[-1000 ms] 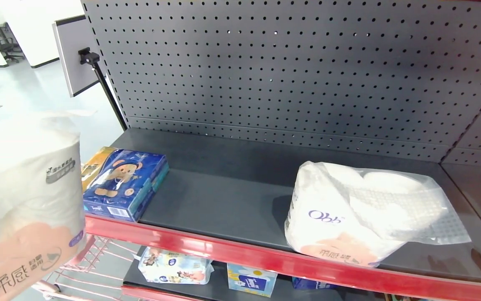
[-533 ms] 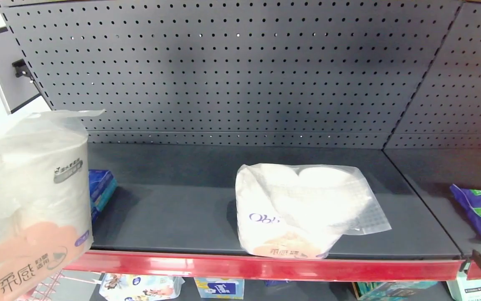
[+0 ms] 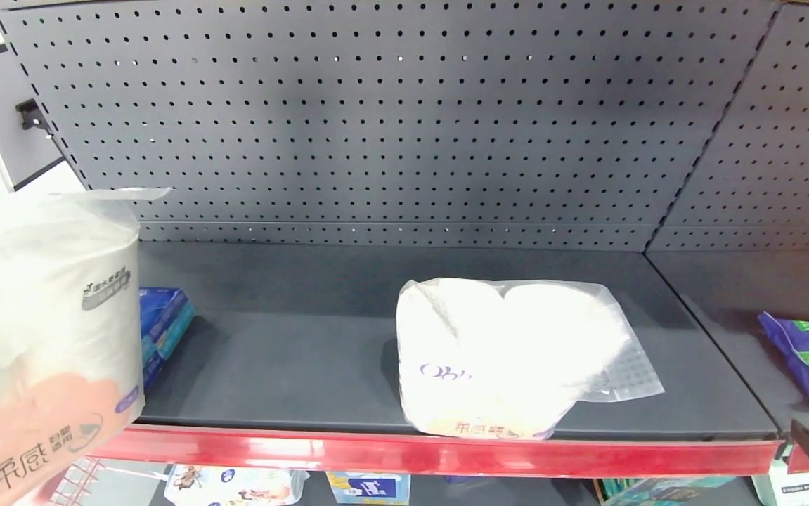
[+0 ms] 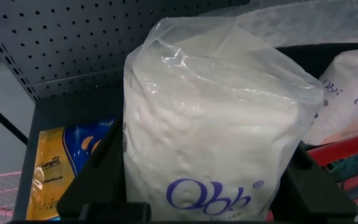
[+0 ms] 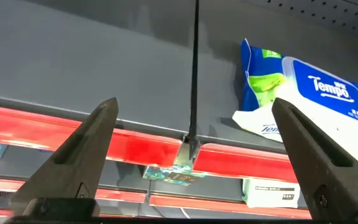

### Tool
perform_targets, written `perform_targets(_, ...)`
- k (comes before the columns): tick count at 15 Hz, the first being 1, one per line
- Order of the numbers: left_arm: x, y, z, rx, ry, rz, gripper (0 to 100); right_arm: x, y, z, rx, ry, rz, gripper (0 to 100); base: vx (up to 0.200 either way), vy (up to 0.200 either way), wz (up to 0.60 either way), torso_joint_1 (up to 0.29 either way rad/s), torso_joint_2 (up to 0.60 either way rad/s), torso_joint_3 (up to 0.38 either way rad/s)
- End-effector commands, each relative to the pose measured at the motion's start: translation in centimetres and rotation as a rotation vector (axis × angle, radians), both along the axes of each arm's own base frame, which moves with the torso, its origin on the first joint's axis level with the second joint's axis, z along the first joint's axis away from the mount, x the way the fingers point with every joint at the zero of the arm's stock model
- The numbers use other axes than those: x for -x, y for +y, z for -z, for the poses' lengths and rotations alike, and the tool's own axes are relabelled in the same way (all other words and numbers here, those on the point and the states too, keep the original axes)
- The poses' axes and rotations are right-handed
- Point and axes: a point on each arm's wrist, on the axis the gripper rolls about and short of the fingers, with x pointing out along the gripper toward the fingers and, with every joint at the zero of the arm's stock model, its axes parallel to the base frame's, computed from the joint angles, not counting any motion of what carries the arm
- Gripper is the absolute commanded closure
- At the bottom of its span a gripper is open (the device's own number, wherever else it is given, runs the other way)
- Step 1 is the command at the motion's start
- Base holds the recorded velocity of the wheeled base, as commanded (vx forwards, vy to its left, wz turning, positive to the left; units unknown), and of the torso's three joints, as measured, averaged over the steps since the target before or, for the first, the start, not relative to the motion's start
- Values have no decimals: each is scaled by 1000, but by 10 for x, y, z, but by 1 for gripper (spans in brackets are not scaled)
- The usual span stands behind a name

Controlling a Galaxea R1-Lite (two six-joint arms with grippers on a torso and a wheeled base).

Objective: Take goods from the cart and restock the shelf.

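A pack of toilet rolls (image 3: 46,337) in clear wrap hangs in front of the shelf's left end, at about shelf height. My left gripper (image 4: 207,155) is shut on this pack (image 4: 216,124), with a dark finger (image 4: 98,180) on either side. A second, like pack (image 3: 509,358) lies on the dark shelf board (image 3: 292,351) right of the middle, near the red front edge (image 3: 446,453). My right gripper (image 5: 194,102) is open with nothing in it, low in front of the red edge at the right, where two shelf boards meet.
A blue tissue box (image 3: 162,330) lies at the shelf's left end, partly behind the held pack. A blue-green wipes pack (image 3: 808,358) lies on the neighbouring board to the right. Pink cart wire (image 3: 74,478) shows low left. More goods (image 3: 235,485) sit on the shelf below.
The head view has swung right along the shelf over the last second, so the shelf's goods sit further left in the picture. The held pack stays in the left gripper, at about the same height.
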Motion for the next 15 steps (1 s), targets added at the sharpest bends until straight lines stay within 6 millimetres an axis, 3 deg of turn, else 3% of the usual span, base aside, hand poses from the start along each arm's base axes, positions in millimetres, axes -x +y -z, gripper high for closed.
perform_targets(1, 1, 0, 2, 0, 3, -6, 100, 1, 0, 0, 0, -5, 0, 0, 0, 0, 0, 0, 0, 0)
perform_targets(3, 2, 0, 2, 0, 0, -12, 100, 1, 0, 0, 0, -7, 0, 0, -200, 0, 0, -2, 2, 2)
perform_targets(9, 4, 0, 3, -1, -6, -23, 100, 2, 0, 1, 2, -8, 0, 0, 0, 0, 0, 0, 0, 0)
perform_targets(15, 5, 0, 3, -1, -8, -30, 100, 5, 0, 4, 2, -10, 0, 0, 0, -200, 0, 6, 5, 2)
